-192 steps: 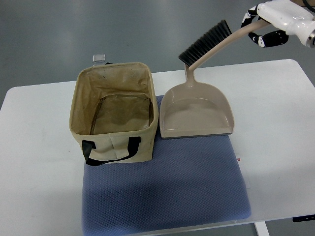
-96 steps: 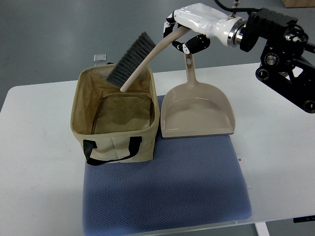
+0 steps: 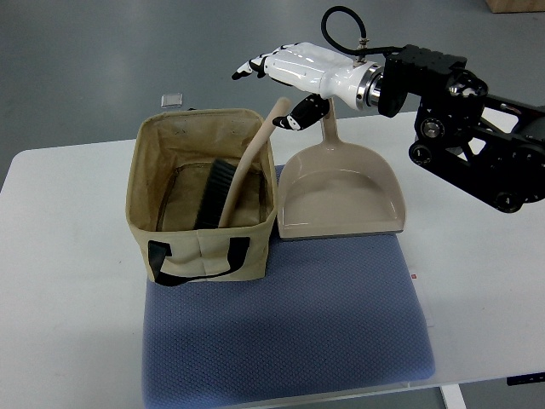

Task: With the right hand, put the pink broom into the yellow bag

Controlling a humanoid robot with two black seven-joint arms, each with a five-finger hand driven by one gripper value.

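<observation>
White counter over grey floor, blue mat near side. Broom sits in the yellow bag, bristles down, handle leaning out over the far-right rim. Right hand just above handle tip, fingers spread, holding nothing. Placement looks done; only retract left. Dustpan right of bag.

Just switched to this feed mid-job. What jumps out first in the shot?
The right hand, white with dark fingertips, hangs open above the back rim of the bag at upper centre, holding nothing. Below it the broom stands inside the bag, bristles down, its handle leaning on the right rim. A matching dustpan lies just right of the bag, partly on the blue mat.
</observation>
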